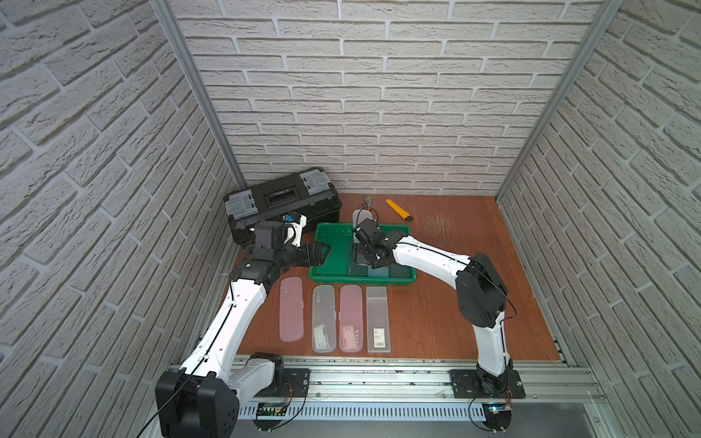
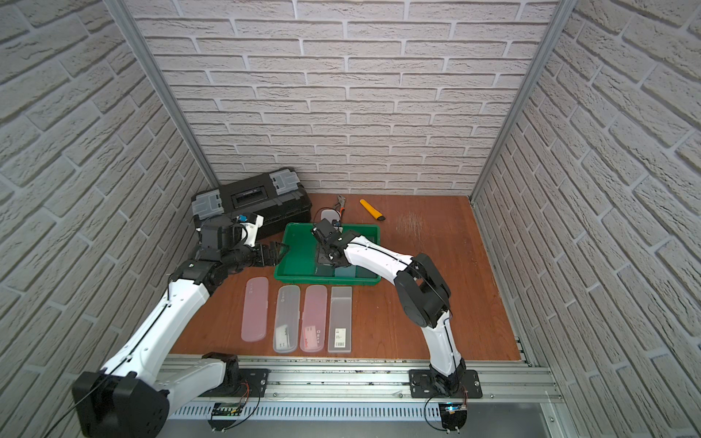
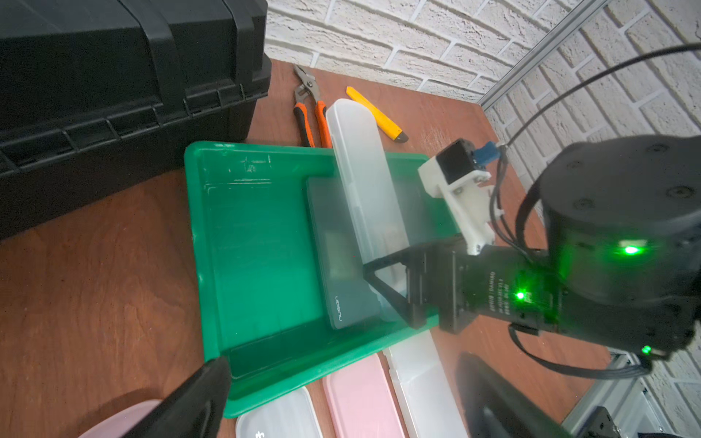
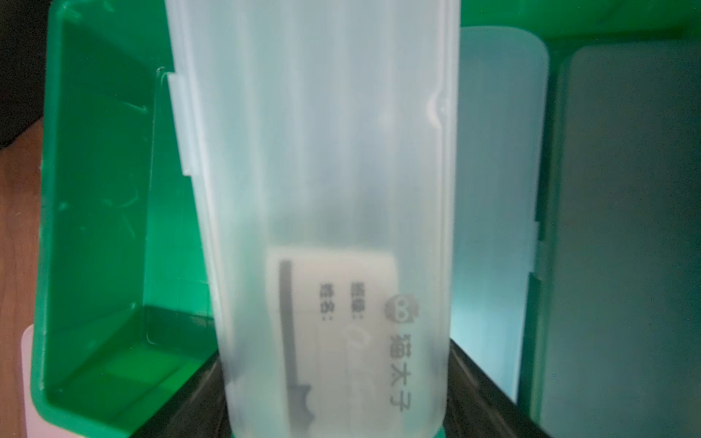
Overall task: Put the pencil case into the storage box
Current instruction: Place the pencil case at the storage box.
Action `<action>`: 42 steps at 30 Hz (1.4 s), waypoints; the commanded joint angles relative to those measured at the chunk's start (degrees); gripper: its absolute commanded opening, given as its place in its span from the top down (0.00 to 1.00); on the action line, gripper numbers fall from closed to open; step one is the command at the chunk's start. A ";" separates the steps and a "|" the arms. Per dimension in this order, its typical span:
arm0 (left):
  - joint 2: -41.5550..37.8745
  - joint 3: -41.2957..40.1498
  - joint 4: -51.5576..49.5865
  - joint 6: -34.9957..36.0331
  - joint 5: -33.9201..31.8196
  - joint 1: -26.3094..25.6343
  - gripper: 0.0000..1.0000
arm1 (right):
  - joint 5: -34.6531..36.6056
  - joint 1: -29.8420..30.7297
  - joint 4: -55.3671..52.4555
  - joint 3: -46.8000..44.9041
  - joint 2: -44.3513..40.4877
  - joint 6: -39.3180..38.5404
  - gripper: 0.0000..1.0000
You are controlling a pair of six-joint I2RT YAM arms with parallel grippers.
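Over the storage box (image 3: 258,246) far rim, right claw (image 1: 363,257) clamps pencil case (image 3: 360,167); left claw (image 1: 323,253) spread, empty.

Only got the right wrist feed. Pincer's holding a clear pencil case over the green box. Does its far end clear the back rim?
Observer: The clear pencil case is slanted, and its far end sticks out past the far rim of the storage box, toward the pliers.
Operator: Left arm in the way?
Observer: No. The left pincer hangs open at the storage box's left edge, apart from the case.
Operator: How many outside?
Observer: In front of the storage box, four pencil cases lie in a row on the table.
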 commanded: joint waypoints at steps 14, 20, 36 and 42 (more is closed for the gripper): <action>1.18 -0.71 7.05 -2.68 11.63 3.16 0.01 | -2.55 4.39 4.82 6.14 6.33 8.56 0.27; 3.05 0.43 5.07 -2.53 10.35 3.96 0.01 | -2.94 5.81 4.91 7.83 8.27 9.68 0.23; 2.40 0.07 4.98 -2.24 9.20 4.28 0.02 | 0.76 5.66 3.16 8.91 1.32 2.60 0.07; 2.11 0.08 4.82 -2.18 8.36 4.23 0.02 | -1.48 2.58 2.01 10.31 2.19 -5.10 0.16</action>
